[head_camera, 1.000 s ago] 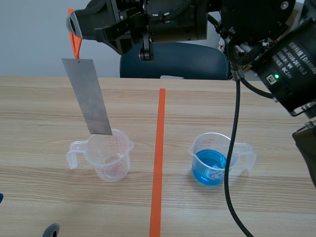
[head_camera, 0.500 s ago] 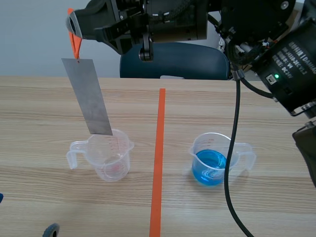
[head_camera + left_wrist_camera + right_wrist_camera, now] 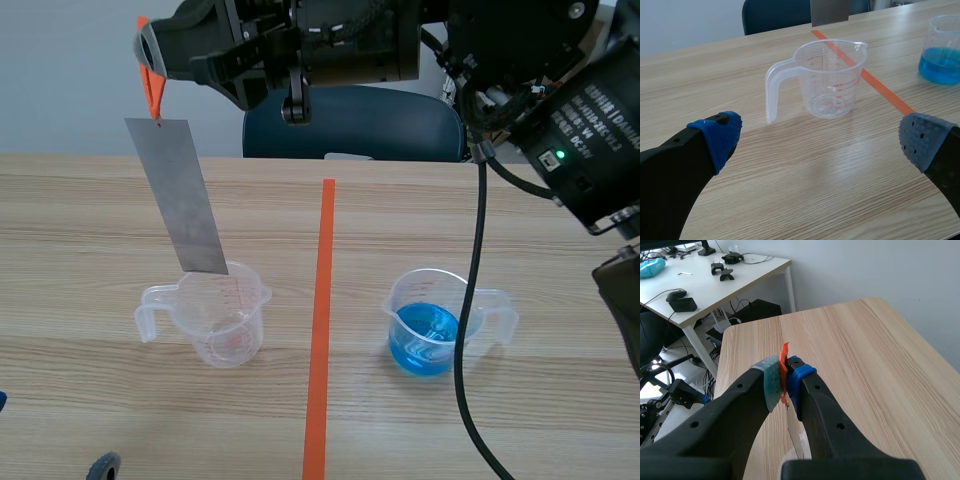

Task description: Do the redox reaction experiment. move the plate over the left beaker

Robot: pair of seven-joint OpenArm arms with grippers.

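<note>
Above left beaker (image 3: 215, 320), apparently, right gripper (image 3: 784, 376) pinches plate (image 3: 185, 195) by orange tab (image 3: 151, 88).

Table (image 3: 90, 210): wood-grain top, orange tape line (image 3: 320, 330) down the middle. Left of the line, one empty beaker (image 3: 222, 318). Right of it, one beaker of blue liquid (image 3: 430, 322).

Plain grey plate (image 3: 183, 200), seemingly; orange tab (image 3: 150, 85).

This looks like a lab set up in an office room. A wooden bench (image 3: 90, 210) marked with orange tape (image 3: 320, 330) carries a clear measuring beaker (image 3: 225, 320) and a beaker of blue liquid (image 3: 428, 325). An office chair (image 3: 355, 125) stands behind. A white desk (image 3: 740, 275) holds a computer mouse (image 3: 676, 295) and cables (image 3: 752, 260).
</note>
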